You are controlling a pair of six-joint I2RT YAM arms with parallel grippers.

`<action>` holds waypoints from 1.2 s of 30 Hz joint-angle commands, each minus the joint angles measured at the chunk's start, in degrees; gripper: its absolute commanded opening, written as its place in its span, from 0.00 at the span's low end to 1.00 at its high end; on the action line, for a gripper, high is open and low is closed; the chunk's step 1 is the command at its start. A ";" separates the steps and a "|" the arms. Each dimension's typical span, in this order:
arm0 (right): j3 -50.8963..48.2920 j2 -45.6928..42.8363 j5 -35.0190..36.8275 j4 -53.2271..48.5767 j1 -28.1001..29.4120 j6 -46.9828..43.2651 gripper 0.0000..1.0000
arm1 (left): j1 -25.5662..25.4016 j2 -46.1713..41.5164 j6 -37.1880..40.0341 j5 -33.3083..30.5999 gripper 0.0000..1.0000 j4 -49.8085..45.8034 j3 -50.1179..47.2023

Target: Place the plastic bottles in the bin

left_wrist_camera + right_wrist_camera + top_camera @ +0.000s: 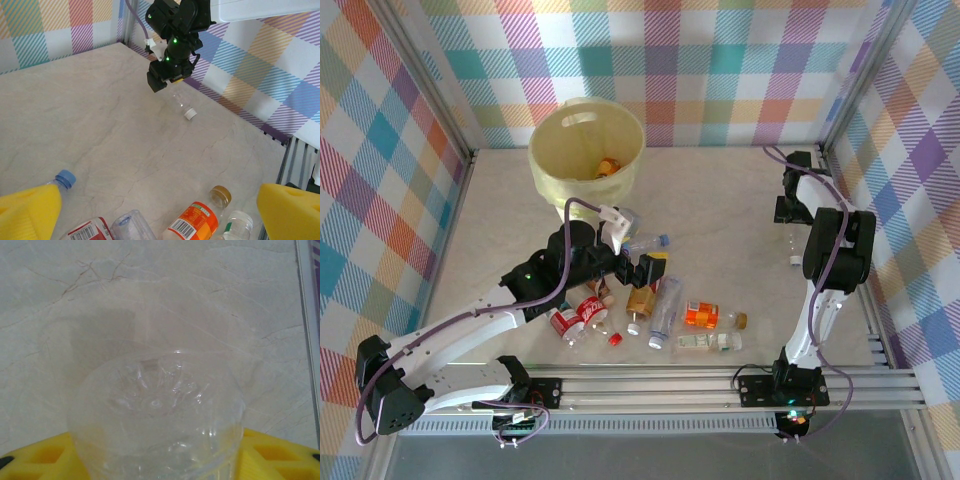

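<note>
Arms: right reaches down, right pincer (169, 82) straddling clear bottle (157, 415), grip unclear; left pincer (160, 212) spread wide.

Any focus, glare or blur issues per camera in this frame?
Top external: even light, soft shadows, sharp; no glare on the translucent bin. Left wrist: the table and the orange-labelled bottle are sharp, the left gripper's yellow fingers slightly soft at the bottom corners. Right wrist: the clear bottle sits so close that it looks hazy; the table behind is sharp.
</note>
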 commanded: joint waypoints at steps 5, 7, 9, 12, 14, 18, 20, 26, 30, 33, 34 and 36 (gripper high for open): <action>1.26 1.03 -4.34 -0.33 -0.46 2.12 0.57 | -0.54 0.82 1.11 0.54 1.00 -0.49 2.18; 1.19 1.16 -4.98 -0.32 -0.45 2.16 0.62 | -0.54 0.78 1.09 0.55 1.00 -0.56 2.14; 1.13 1.30 -5.08 -0.31 -0.50 2.10 0.65 | -0.50 0.83 1.04 0.55 1.00 -0.57 2.14; 1.08 1.59 -5.34 -0.40 -0.57 1.87 0.69 | -0.50 0.96 1.08 0.63 1.00 -0.58 2.18; 1.08 1.84 -5.68 -0.39 -0.66 1.88 0.70 | -0.54 1.05 1.06 0.72 1.00 -0.58 2.23; 1.52 2.78 -5.69 -0.91 -0.65 1.96 0.71 | -0.51 1.26 1.04 0.90 1.00 -0.73 2.33; 1.43 2.90 -5.57 -0.84 -0.69 2.05 0.71 | -0.50 1.25 1.06 0.98 1.00 -0.67 2.39; 1.09 1.89 -5.34 -0.24 -0.69 2.49 0.64 | -0.56 1.50 1.02 1.07 1.00 -0.80 2.49; 0.17 0.15 -5.93 0.43 -0.68 3.06 0.59 | -0.50 1.62 0.92 1.30 1.00 -1.02 2.62; -0.49 -2.16 -7.64 1.00 -0.63 3.75 0.56 | -0.53 1.92 0.75 1.56 1.00 -1.40 2.87; -0.73 -3.08 -8.40 1.26 -0.51 3.81 0.55 | -0.56 2.09 0.58 1.68 1.00 -1.82 3.15; -1.57 -5.25 -9.09 1.82 -0.17 4.02 0.55 | -0.50 2.55 0.32 2.03 1.00 -2.51 3.73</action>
